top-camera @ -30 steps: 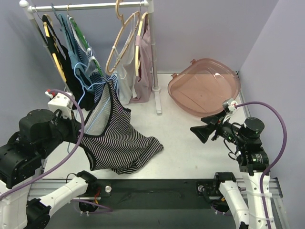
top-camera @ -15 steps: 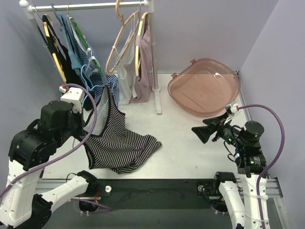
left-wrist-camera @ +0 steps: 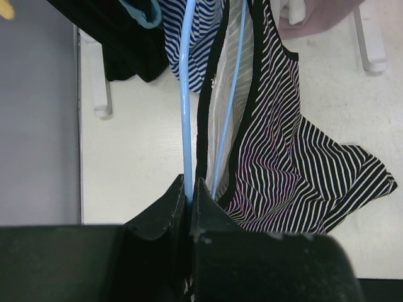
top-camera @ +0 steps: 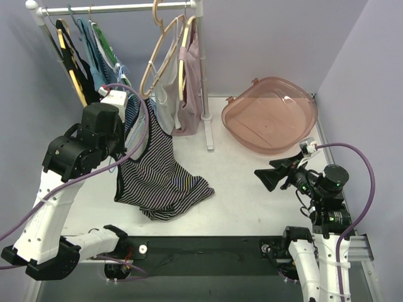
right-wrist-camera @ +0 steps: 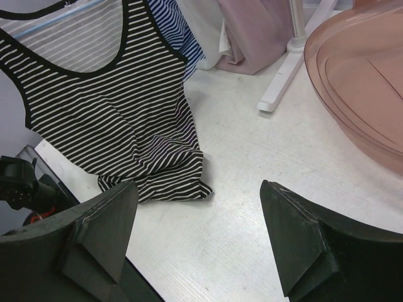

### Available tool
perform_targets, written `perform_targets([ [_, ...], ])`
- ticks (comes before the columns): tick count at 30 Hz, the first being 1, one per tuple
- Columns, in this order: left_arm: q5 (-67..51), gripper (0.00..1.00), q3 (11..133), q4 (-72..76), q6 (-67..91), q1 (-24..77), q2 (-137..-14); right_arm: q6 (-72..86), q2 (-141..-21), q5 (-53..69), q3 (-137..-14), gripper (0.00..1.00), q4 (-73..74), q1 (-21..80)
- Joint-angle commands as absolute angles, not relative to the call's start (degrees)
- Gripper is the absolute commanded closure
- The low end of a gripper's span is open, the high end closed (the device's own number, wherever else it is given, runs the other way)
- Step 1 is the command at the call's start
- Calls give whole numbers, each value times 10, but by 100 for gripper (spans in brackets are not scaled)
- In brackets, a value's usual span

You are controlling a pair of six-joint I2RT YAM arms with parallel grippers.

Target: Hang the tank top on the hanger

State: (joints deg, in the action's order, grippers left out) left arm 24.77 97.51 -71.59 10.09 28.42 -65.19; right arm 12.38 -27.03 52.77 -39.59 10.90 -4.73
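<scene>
The black-and-white striped tank top (top-camera: 157, 179) hangs by its upper part on the pale-blue hanger (left-wrist-camera: 185, 94). Its lower half lies bunched on the white table. One blue rod runs inside the neck opening, against the light grey inside. My left gripper (left-wrist-camera: 189, 185) is shut on the hanger's other rod and holds it raised near the clothes rail. In the top view the left arm (top-camera: 94, 135) covers that gripper. My right gripper (top-camera: 264, 178) is open and empty, well above the table right of the tank top (right-wrist-camera: 107, 107), with its jaws spread wide (right-wrist-camera: 198, 233).
A clothes rail (top-camera: 119, 7) at the back left carries black (left-wrist-camera: 119, 31), blue-striped (left-wrist-camera: 201, 25) and pink (top-camera: 192, 94) garments and tan wooden hangers (top-camera: 165, 53). Its white post (top-camera: 206, 107) stands mid-table. A pink plastic basin (top-camera: 271, 113) sits at the back right.
My left arm has moved back toward the rail with the hanger, drawing the tank top away from the front edge. The right gripper has barely moved.
</scene>
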Motion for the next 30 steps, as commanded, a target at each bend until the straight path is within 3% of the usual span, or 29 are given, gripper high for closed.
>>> perform_targets([
  [1, 259, 100, 1023, -645, 87, 261, -667, 136, -258, 533, -388, 20, 86, -56],
  [30, 185, 100, 1192, -576, 101, 203, -821, 156, -229, 528, -363, 19, 78, -76],
])
